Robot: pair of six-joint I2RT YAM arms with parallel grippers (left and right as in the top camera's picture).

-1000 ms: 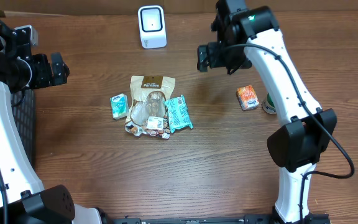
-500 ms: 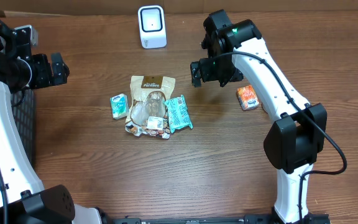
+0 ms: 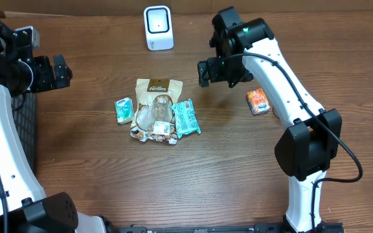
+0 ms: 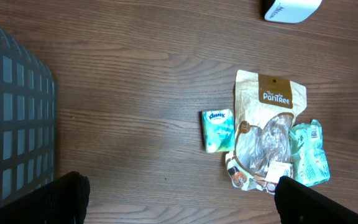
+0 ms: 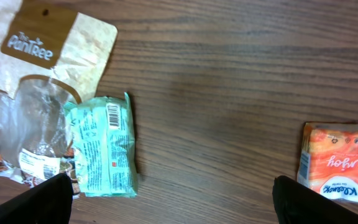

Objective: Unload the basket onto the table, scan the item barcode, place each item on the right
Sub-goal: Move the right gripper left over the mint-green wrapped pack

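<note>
Both jaws wide, pkgs (image 3: 159, 107) on table (image 3: 238, 175)

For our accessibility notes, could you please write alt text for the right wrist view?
A mint-green plastic packet, barcode facing up, lies on a dark wooden table beside a brown-and-clear PanTree pouch; an orange plastic-wrapped pack sits at right.

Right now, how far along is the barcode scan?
Done: nothing visible; no item is at the scanner. In hand: nothing; left pincer and right pincer are open and empty, the right over bare table between the green packet and the orange pack. Left: grasp an item, present its barcode to the scanner.
</note>
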